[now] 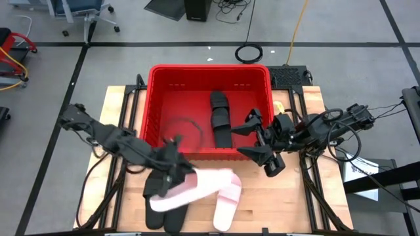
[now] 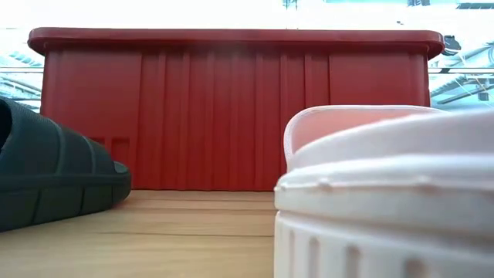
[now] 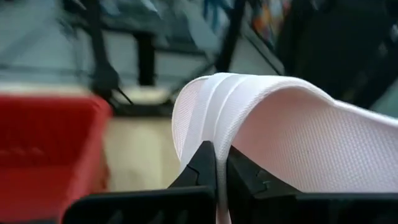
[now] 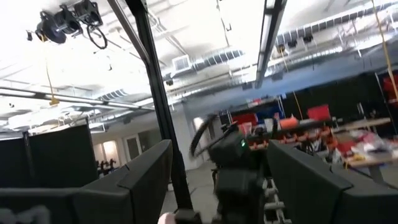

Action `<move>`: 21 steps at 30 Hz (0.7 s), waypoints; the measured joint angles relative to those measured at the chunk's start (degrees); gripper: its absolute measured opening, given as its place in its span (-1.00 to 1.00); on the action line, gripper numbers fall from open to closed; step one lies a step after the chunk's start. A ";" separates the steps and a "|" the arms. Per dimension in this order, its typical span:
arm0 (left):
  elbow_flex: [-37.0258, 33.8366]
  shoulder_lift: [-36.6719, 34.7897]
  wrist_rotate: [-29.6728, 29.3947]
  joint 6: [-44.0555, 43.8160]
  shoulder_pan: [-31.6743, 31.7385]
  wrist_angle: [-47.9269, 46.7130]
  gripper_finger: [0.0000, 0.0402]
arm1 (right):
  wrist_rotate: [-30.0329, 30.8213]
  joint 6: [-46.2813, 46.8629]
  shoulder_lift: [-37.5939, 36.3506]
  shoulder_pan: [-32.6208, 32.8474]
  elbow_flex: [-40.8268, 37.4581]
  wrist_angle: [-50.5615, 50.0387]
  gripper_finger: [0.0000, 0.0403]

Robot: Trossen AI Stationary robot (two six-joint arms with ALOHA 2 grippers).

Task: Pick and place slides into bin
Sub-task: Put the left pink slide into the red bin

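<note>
From the high view I see the red bin (image 1: pixel 157 98) sitting at the table's (image 1: pixel 118 105) far edge, around twelve o'clock from the table's centre. One black slide (image 1: pixel 220 118) lies inside it, toward the right of its floor, and a thin dark loop of my left arm's cable (image 1: pixel 180 128) hangs above the bin at the slide's nine o'clock. My left gripper (image 1: pixel 176 167) is just outside the bin's near wall, at roughly seven o'clock from the bin's centre, pinching the strap edge of a pale pink slide (image 1: pixel 197 187) that reaches to both lower left and right. A second pale slide (image 1: pixel 226 204) lies at five o'clock from that one, on the table below it. Black slides (image 1: pixel 157 213) lie partly under the pink one at the near edge of the table. My right gripper (image 1: pixel 259 139) is at the bin's right near corner with its fingers spread wide, one over the bin's inside and one over its near rim, holding nothing.

In the low view the bin's ribbed wall (image 2: pixel 231 116) fills the background. A black slide (image 2: pixel 54 174) rests on the wood at nine o'clock, and a pale slide (image 2: pixel 386 201) looms close at four o'clock.

In the left wrist view my two dark fingers (image 3: pixel 202 171) are pressed together on the edge of the pink slide's strap (image 3: pixel 280 130), with the bin (image 3: pixel 50 149) blurred at eight o'clock.

The right wrist view points up into the room; the fingers (image 4: pixel 143 180) stand well apart.
</note>
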 joint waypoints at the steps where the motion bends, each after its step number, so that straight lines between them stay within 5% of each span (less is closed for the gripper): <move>1: 0.04 -0.93 -2.34 0.63 0.23 0.72 -0.99 | 0.02 -0.20 0.00 0.00 -0.01 0.41 0.26; 13: 0.10 -8.77 -23.92 12.17 9.27 -7.24 -0.98 | 0.28 -0.24 0.00 -0.04 -0.01 0.66 0.26; 21: 0.09 -8.14 -25.68 20.32 20.62 -20.68 -0.98 | 4.51 1.23 0.00 -0.06 0.00 1.22 0.26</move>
